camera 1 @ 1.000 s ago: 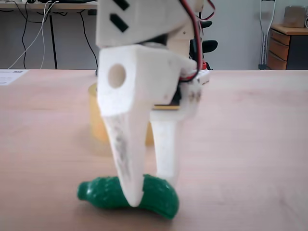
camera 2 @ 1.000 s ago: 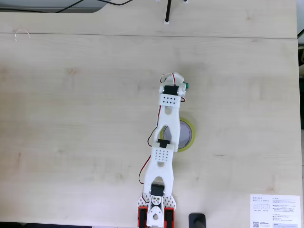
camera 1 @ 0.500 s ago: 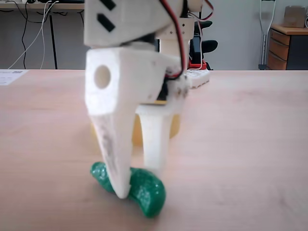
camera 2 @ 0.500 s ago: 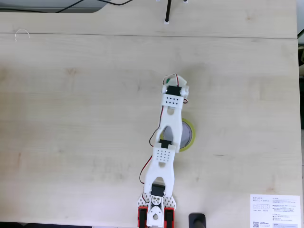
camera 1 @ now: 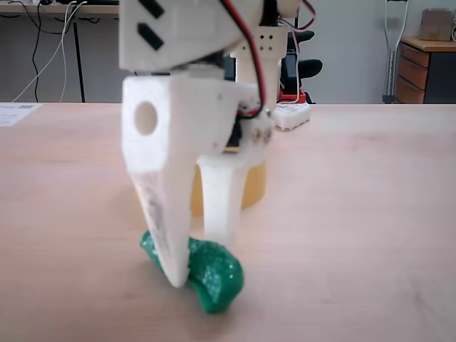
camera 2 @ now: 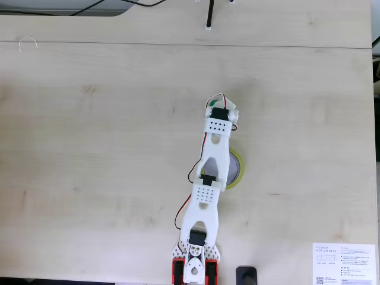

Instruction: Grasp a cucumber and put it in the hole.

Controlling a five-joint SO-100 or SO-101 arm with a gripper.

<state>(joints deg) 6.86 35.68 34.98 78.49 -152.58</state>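
Observation:
The dark-green bumpy cucumber (camera 1: 208,276) sits low at the table surface, one end pointing toward the low fixed camera. My white gripper (camera 1: 198,261) stands upright over it, shut on the cucumber, one finger (camera 1: 165,228) in front and the other behind. Behind the fingers stands the tan-yellow tape roll (camera 1: 251,187). From above, my gripper (camera 2: 218,107) is just beyond the tape roll (camera 2: 241,170), and a sliver of the cucumber (camera 2: 210,103) shows at the wrist's left side. The arm covers most of the hole (camera 2: 233,171).
The arm's white base plate (camera 1: 291,115) lies far back on the table. A printed card (camera 2: 344,264) lies at the bottom right in the view from above, a dark object (camera 2: 246,274) sits beside the arm's base, and a black post (camera 2: 209,15) stands at the top edge.
The gripper has shifted left in the low view with the cucumber held, and the cucumber has swung from lying sideways to pointing at the camera. From above, the wrist moved slightly toward the roll.

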